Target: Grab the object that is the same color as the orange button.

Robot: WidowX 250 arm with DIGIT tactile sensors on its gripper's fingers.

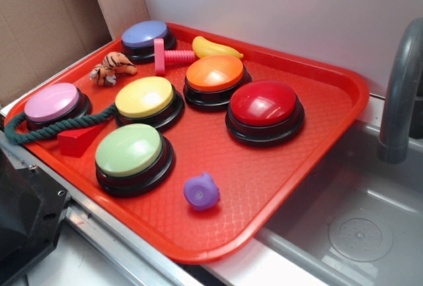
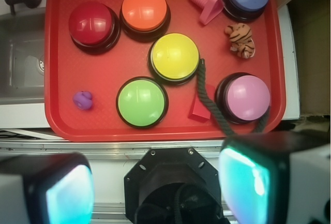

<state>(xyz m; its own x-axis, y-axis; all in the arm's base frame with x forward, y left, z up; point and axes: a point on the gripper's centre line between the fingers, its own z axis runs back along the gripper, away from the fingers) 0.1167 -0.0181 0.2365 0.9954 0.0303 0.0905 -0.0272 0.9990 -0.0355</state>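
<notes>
A small striped orange plush tiger (image 1: 112, 67) (image 2: 241, 40) lies on the red tray (image 1: 310, 147) (image 2: 57, 38) between the blue and pink buttons. The orange button (image 1: 215, 74) (image 2: 145, 10) stands mid-tray beside the red one. My gripper (image 2: 158, 188) is open, high above the robot's black base, off the tray's near edge. Its two pads (image 2: 244, 185) glow teal and hold nothing. The exterior view does not show the gripper.
Also on the tray: red button (image 1: 264, 106), yellow button (image 1: 145, 98), green button (image 1: 129, 150), pink button (image 1: 53, 103), blue button (image 1: 145, 35), yellow banana (image 1: 213, 48), pink bolt (image 1: 168, 55), green rope (image 1: 59, 128), red block (image 1: 78, 141), purple toy (image 1: 201, 191). A sink (image 1: 357, 226) and faucet (image 1: 400, 94) lie right.
</notes>
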